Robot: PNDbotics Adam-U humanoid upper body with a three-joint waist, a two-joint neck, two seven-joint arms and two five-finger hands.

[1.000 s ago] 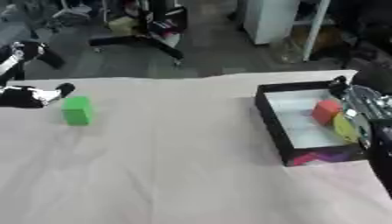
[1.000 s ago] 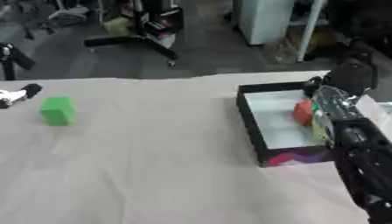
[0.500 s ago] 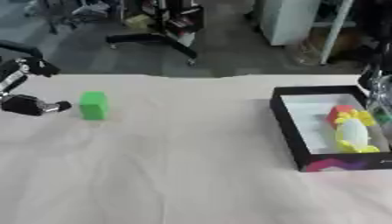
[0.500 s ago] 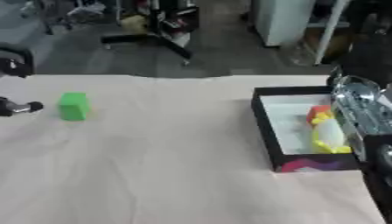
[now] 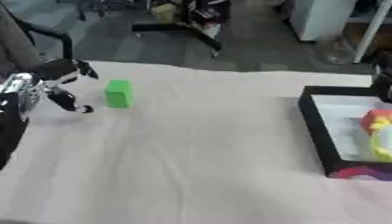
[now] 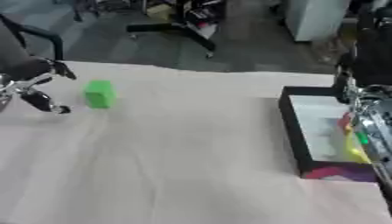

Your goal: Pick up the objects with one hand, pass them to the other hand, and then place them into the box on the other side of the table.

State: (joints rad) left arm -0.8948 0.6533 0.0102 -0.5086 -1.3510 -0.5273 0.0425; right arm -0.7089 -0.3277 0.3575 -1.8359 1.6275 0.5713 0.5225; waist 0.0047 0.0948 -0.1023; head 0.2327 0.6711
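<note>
A green block (image 5: 118,93) stands on the cloth-covered table (image 5: 191,153) at the far left. My left hand (image 5: 55,83) is just left of it, open, its fingers spread toward the block without touching it. At the right sits the black box (image 5: 316,131) with a red object (image 5: 375,120) and a yellow one (image 5: 380,144) inside. My right arm (image 6: 369,105) rises along the right edge over the box; its hand is blurred and I cannot make out the fingers.
Past the table's far edge is a dark floor with an office chair base (image 5: 180,28) and a white cabinet (image 5: 325,17). The table's cloth stretches bare between the block and the box.
The camera has shifted, so the whole scene moved right. My left hand has come closer to the green block. My right arm has drawn back toward the right edge.
</note>
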